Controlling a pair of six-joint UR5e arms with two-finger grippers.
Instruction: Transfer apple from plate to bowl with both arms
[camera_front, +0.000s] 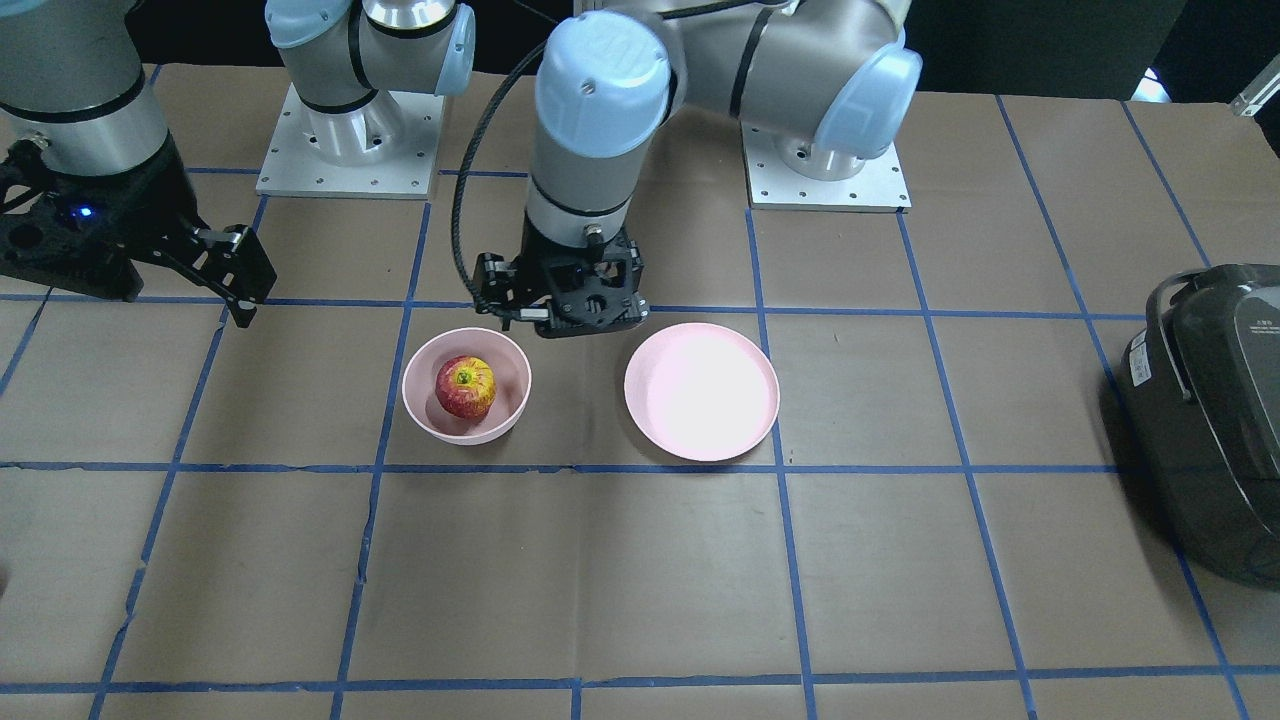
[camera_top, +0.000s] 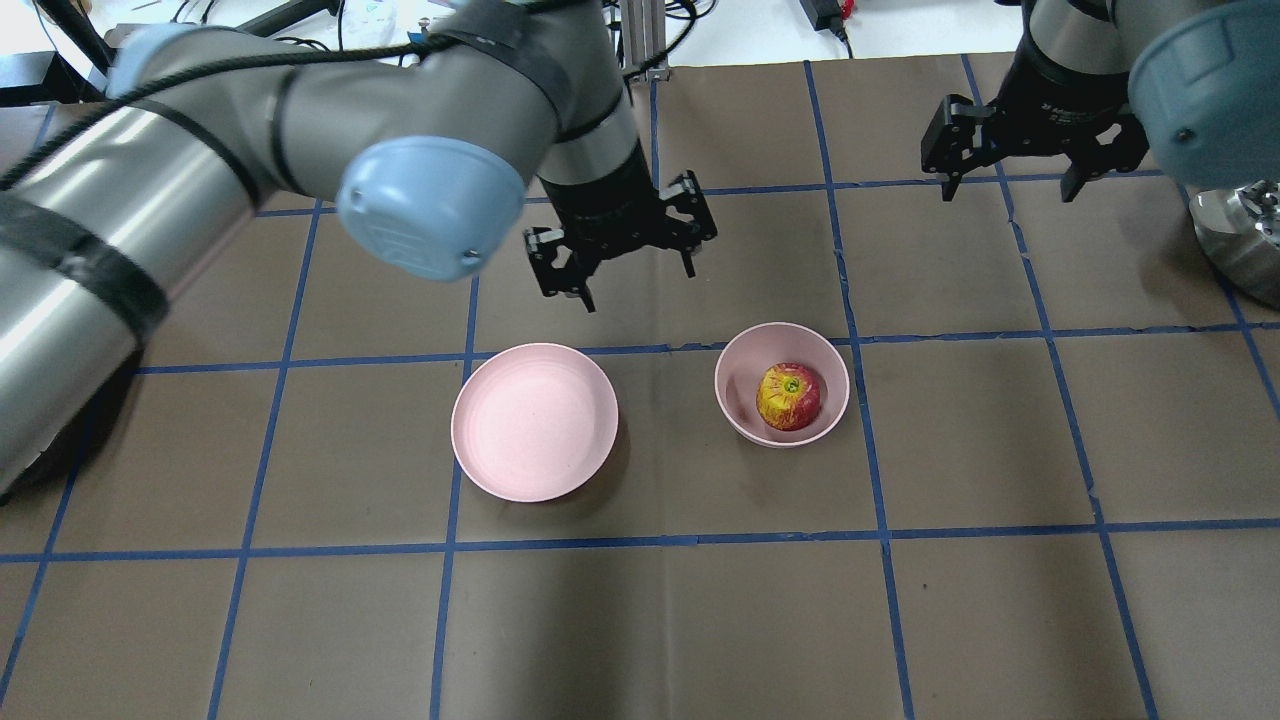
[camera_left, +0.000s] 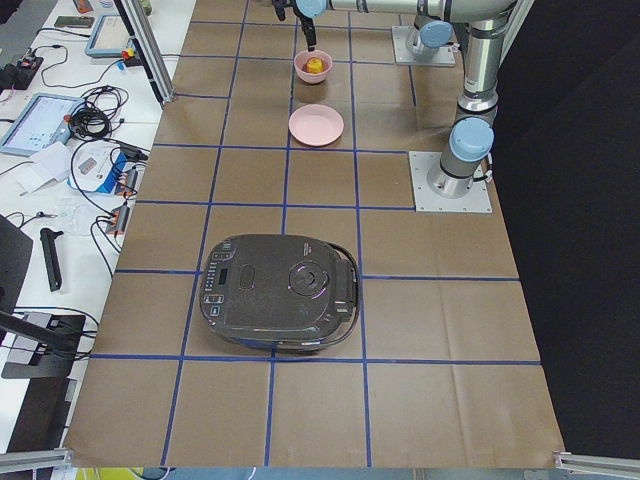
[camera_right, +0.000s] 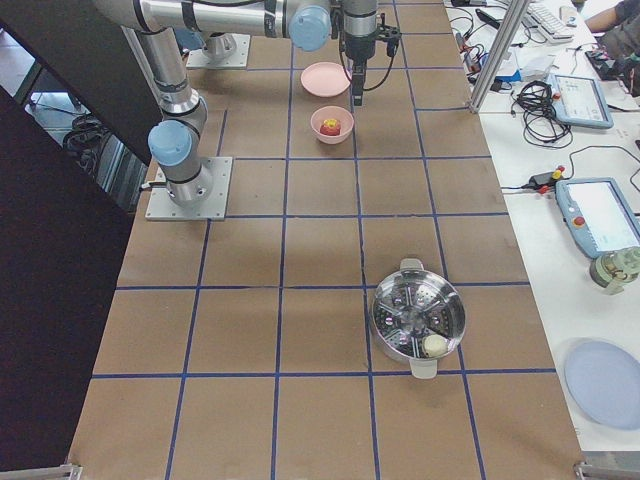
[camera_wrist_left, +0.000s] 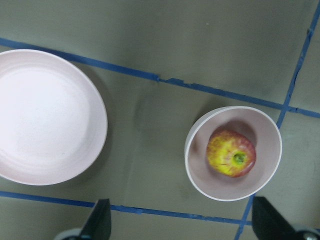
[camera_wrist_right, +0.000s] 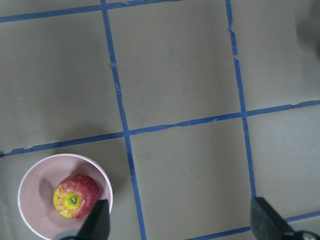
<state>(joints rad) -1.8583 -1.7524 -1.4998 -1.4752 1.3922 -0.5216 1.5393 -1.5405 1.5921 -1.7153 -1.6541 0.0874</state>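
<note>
Overhead exterior showed the apple (camera_top: 790, 396), red with yellow streaks and its yellow-green stem end facing up, sitting inside the deep pink bowl (camera_top: 728, 372). The flat pink plate (camera_top: 534, 421) lay near the bowl, not touching it. The left gripper (camera_top: 637, 280) and right gripper (camera_top: 1008, 188) hovered with fingers spread, gripping nothing. A steel steamer pot (camera_right: 400, 310) held a pale round lump (camera_right: 434, 345).

- No text, number, brand or sign can be read in any view.
- The dark rice cooker (camera_front: 1215, 420) carries small pale marks on its lid, too small to read.
- A small blue light sits on the black body above the right gripper (camera_top: 1008, 190).
</note>
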